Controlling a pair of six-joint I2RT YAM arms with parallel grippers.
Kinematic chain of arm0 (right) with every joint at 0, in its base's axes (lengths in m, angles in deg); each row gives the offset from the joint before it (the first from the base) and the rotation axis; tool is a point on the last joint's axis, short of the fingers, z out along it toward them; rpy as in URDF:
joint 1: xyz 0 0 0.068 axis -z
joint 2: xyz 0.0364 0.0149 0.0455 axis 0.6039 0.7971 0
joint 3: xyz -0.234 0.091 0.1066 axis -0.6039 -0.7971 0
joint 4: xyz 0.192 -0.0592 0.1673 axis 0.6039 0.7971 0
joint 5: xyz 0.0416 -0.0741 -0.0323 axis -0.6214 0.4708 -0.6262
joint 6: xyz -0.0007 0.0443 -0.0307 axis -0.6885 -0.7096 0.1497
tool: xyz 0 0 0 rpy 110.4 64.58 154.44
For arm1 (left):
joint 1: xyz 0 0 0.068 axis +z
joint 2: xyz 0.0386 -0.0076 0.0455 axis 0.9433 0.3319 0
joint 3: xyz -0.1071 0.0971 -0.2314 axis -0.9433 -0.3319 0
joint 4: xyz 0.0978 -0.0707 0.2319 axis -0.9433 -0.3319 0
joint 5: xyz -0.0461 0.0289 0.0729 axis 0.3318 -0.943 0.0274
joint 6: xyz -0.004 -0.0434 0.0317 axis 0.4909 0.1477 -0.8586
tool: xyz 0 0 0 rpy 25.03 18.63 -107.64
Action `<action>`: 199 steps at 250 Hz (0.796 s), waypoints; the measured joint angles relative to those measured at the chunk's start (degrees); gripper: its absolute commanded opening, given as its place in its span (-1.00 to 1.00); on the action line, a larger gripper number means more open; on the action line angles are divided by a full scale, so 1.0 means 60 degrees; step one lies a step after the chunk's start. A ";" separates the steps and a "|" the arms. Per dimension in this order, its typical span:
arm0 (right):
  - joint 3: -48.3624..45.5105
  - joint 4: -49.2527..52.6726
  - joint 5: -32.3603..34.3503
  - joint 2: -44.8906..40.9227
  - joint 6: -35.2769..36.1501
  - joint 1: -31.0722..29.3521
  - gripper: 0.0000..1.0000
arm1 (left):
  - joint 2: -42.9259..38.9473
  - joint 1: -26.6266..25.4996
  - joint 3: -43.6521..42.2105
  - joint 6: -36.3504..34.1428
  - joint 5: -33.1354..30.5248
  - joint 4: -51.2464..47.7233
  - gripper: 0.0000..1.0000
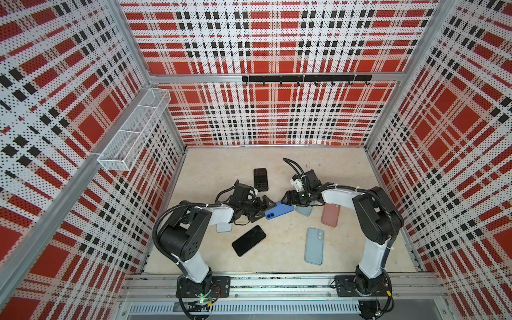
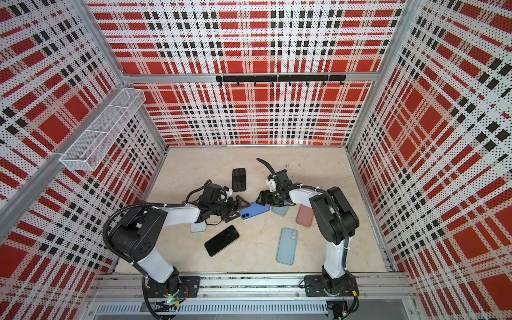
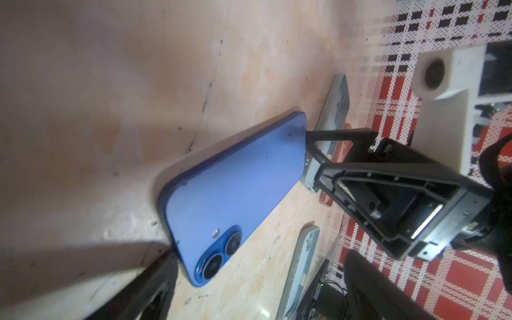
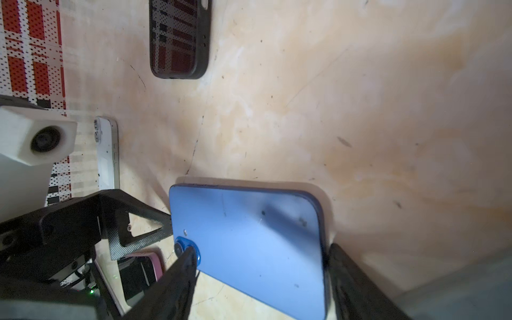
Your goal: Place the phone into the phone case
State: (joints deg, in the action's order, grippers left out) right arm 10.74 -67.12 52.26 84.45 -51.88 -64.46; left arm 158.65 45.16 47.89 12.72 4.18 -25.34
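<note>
At centre-left in a top view the left gripper (image 1: 266, 209) stands released. Its jaws are spread wide around the camera end of the blue phone (image 1: 279, 211), and the right wrist view shows one of its fingertips (image 4: 165, 224) touching that short edge. The phone lies back-up on the table (image 1: 221, 171), mid-frame, in no case yet.

Just right of it the right gripper (image 1: 286, 200) is also unclenched and holds nothing. One finger (image 4: 349, 277) sits beside the phone's far end; whether it presses the edge is hard to tell. Further right lie a grey-blue case (image 1: 304, 211), just beside the phone, and a pink case (image 1: 330, 215).

The step in hand looks like getting a first hold on a flat phone. It would go best with the right finger acting as a stop so the phone cannot slide. The left jaws would then close across the width, clear of the lenses, before any lift.
</note>
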 measured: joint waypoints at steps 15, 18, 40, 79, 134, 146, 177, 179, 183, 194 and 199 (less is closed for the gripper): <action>-0.0076 -0.0211 -0.0025 0.0000 -0.0025 0.0051 0.48 | 0.0076 0.0018 -0.0131 0.0189 0.0051 0.0433 0.81; -0.0095 -0.0251 -0.0025 0.0000 -0.0029 0.0062 0.48 | 0.0091 0.0022 -0.0164 0.0233 0.0047 0.0543 0.80; -0.0200 -0.0543 -0.0044 0.0000 -0.0087 0.0124 0.48 | 0.0200 0.0044 -0.0339 0.0492 0.0087 0.1133 0.71; -0.0368 -0.0991 -0.0055 0.0000 -0.0233 0.0146 0.47 | 0.0211 0.0047 -0.0725 0.0834 0.0018 0.1909 0.57; -0.0546 -0.1432 -0.0270 0.0015 -0.0328 0.0146 0.47 | -0.0055 0.0051 -0.0918 0.0976 -0.0357 0.1938 0.48; -0.0576 -0.1497 -0.0284 0.0015 -0.0372 0.0146 0.47 | -0.0153 0.0051 -0.0922 0.0976 -0.0415 0.1905 0.47; -0.0678 -0.1548 -0.0747 0.0015 -0.0492 -0.0025 0.47 | -0.0441 -0.0018 -0.0852 0.0976 -0.0368 0.2259 0.44; -0.0681 -0.1552 -0.0780 0.0015 -0.0495 -0.0044 0.47 | -0.0459 -0.0018 -0.0841 0.0976 -0.0364 0.2280 0.44; -0.0688 -0.1552 -0.0827 0.0015 -0.0499 -0.0084 0.47 | -0.0503 -0.0025 -0.0827 0.0976 -0.0364 0.2317 0.43; -0.0718 -0.1563 -0.0962 0.0015 -0.0521 -0.0178 0.47 | -0.0605 -0.0044 -0.0801 0.0976 -0.0364 0.2463 0.44; -0.0729 -0.1559 -0.1005 0.0015 -0.0525 -0.0197 0.47 | -0.0656 -0.0047 -0.0790 0.0973 -0.0361 0.2506 0.44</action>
State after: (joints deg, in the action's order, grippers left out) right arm 6.37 -76.47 46.22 84.54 -55.03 -65.64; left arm 154.71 44.88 43.14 18.56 2.01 -10.31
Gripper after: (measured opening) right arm 0.734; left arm 0.719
